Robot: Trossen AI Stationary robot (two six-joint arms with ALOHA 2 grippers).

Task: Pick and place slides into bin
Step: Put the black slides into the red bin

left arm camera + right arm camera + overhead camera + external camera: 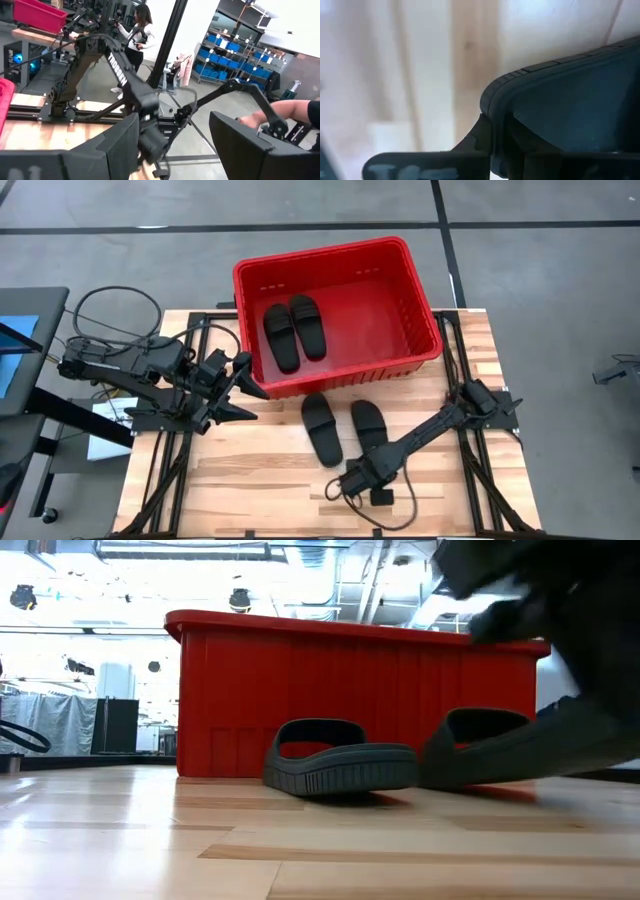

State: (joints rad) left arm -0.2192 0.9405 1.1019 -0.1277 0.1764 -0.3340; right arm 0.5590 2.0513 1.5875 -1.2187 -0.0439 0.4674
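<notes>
The red bin (420, 300) stands at the table's far middle, with two black slides (293, 330) lying side by side on its floor. Two more slides lie on the table just in front of it: a left one (322, 428) flat on its sole, and a right one (367, 423). My right gripper (362, 475) is down at the right slide's near end and is shut on it. My left gripper (240, 385) is open and empty beside the bin's near left corner. My right gripper holds the right slide by its near end (530, 90), coming from above. One finger (475, 142) lies against the sole's rim there; the other is over the slide's near end. In the low view the slide (500, 750) is tilted, near end raised, strap end on the table.
The bin's near wall (350, 690) rises right behind both slides on the table. Bare wood lies to the near left (230, 480). Black frame rails run along the table's left (170, 450) and right (480, 470) sides. A person's hand (280, 112) shows beyond the table.
</notes>
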